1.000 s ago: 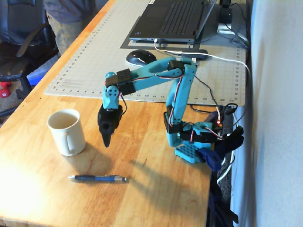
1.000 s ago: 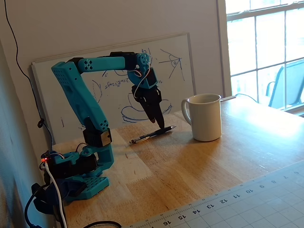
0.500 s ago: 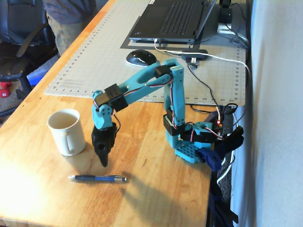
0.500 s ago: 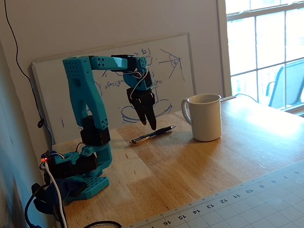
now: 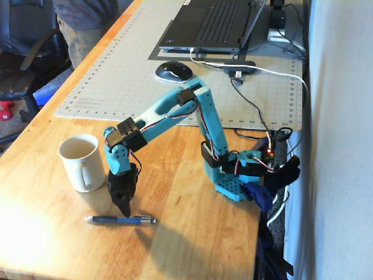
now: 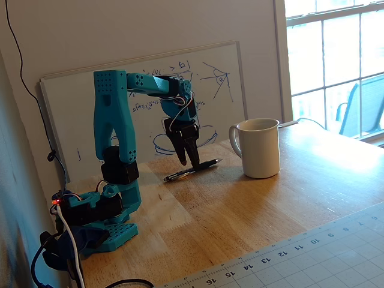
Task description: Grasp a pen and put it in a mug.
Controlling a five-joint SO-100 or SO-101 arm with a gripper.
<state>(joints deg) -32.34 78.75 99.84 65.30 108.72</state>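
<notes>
Pen (image 5: 119,220) under claw (image 5: 123,213), unlabelled

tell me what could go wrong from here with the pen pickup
1. The black end effector points straight down with its tips apart just above the slim dark-blue ballpoint pen; if it comes down off-centre, it may press on the barrel instead of straddling it.
2. The pen lies loose on the smooth wooden table, so a nudge could roll it away.
3. The cream-white ceramic mug stands close beside the arm, so a swing toward it might knock it.
</notes>
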